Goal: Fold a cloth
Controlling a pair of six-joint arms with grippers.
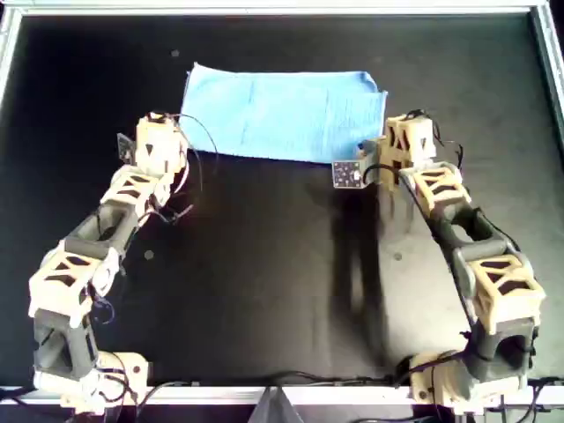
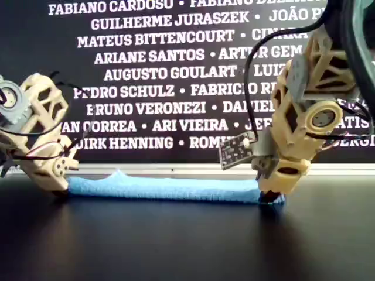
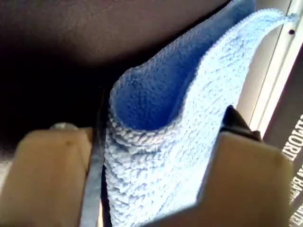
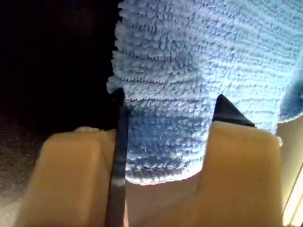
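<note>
The light-blue cloth (image 1: pixel 282 115) lies as a wide flat band on the black table, toward the back. In the exterior view it is a low strip (image 2: pixel 164 188). One arm's gripper (image 1: pixel 163 141) sits at the cloth's near-left corner in the overhead view, and the other arm's gripper (image 1: pixel 392 150) sits at its near-right corner. The wrist views do not show which arm is which. My first gripper (image 3: pixel 156 156) is shut on a doubled, raised fold of cloth (image 3: pixel 189 94). My second gripper (image 4: pixel 165 123) is shut on a cloth corner (image 4: pixel 189 71).
A metal rail (image 1: pixel 264 9) frames the black table (image 1: pixel 264 282). A banner with white names (image 2: pixel 176 58) stands behind the back edge. A small circuit board (image 1: pixel 347 174) juts from the arm on the overhead view's right. Loose cables hang along both arms.
</note>
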